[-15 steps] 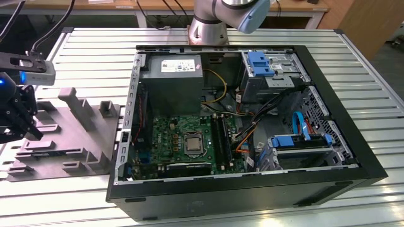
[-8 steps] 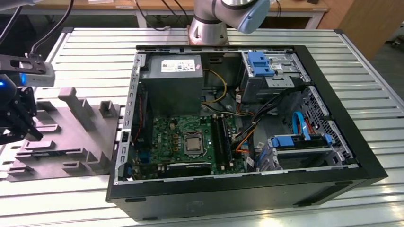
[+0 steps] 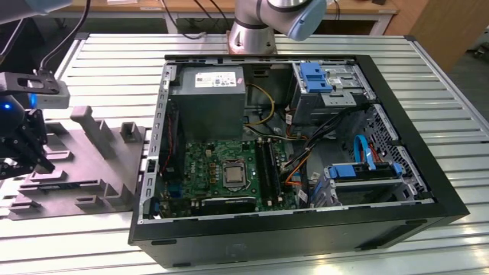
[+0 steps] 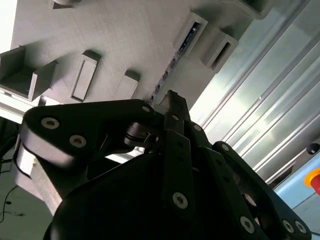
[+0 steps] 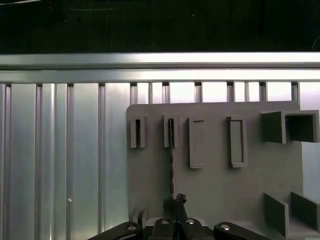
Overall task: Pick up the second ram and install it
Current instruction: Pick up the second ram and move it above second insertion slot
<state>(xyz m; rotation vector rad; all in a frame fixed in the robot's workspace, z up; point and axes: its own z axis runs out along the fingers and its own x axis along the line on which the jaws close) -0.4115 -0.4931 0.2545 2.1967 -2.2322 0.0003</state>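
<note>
Right at the gripper (image 5: 175,201), dark on dark: jaws shut, not holding the ram (image 5: 171,160). Ram's near end is lost behind gripper in both wrist views; chips can't be made out. It stands on edge in a tray (image 5: 215,190) slot, long axis running straight away from gripper toward tray rim. Tray sits on slatted table (image 5: 50,150), at 9 o'clock of PC case (image 3: 306,240) in exterior view, w/ gripper over it.
</note>
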